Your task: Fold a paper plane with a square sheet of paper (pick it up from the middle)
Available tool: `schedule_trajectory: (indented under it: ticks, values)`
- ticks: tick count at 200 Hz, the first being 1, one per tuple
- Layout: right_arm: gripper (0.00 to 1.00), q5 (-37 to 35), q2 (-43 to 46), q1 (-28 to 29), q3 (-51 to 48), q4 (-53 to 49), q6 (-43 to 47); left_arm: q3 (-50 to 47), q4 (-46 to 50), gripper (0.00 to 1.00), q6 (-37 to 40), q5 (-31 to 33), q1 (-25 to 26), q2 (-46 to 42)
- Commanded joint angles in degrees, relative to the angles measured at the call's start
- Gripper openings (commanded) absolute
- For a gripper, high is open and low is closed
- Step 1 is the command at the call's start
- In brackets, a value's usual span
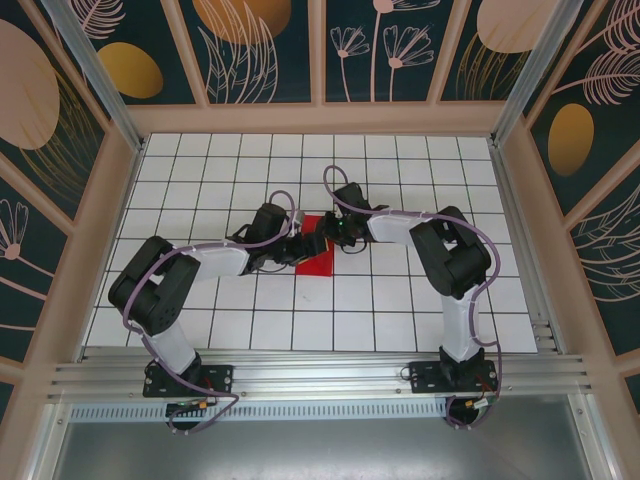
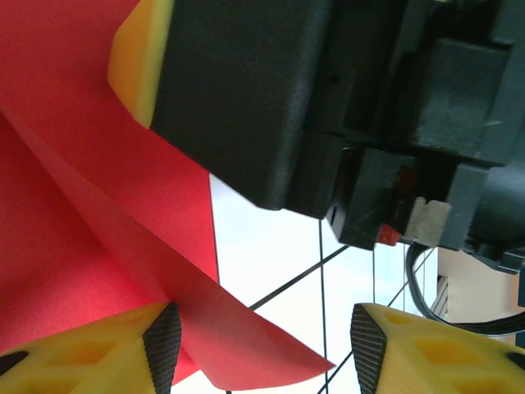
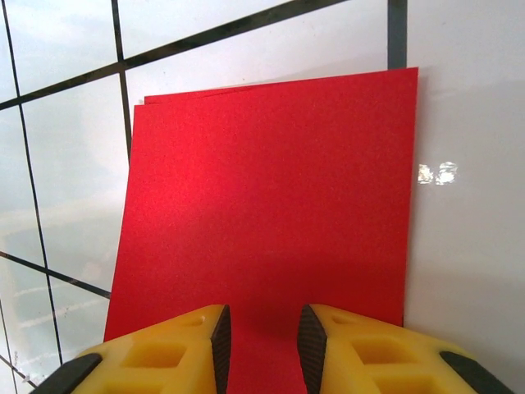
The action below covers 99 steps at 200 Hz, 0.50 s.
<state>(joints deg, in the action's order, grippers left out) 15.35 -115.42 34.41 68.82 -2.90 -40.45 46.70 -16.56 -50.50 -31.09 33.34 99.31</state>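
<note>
**A:** Where do we find the red sheet [image 3: 271,205]?

**B:** We see it in the middle of the white tiled table [image 1: 400,160]. The two arms reach in from either side and meet over it. It is folded. In the right wrist view we make out a second layer peeping out along its far edge.

**A:** And the right gripper [image 3: 262,345]?

**B:** It sits low at the near edge of the sheet. Its yellow jaws are drawn close but do not touch each other, and we see a narrow strip of red through the gap. The paper lies flat there, and we see nothing pinched between them.

**A:** What do we make of the left gripper [image 2: 262,349]?

**B:** Its jaws are spread wide. From its own wrist camera we see a creased flap of the sheet raised off the table. The flap's pointed corner reaches into the gap, just beside one dark pad [image 2: 164,341]. We cannot tell whether that pad touches the paper.

**A:** Anything more in that view?

**B:** The black body of the right gripper hangs close above. One of its yellow fingers [image 2: 139,57] is over the red paper.
</note>
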Motion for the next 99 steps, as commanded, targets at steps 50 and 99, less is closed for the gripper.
schedule_trajectory:
  ticks: [50, 99]
  values:
    - [0.32, -2.96, -3.68, -0.77, -3.69, -7.24, 0.54, -3.05, -0.66, 0.59, -1.31, -1.58, 0.26, -3.21]
    - [0.32, -3.05, -3.78, -0.8, -3.83, -7.26, 0.54, -3.04, -3.44, 0.48, -2.33, -2.73, 0.27, -2.82]
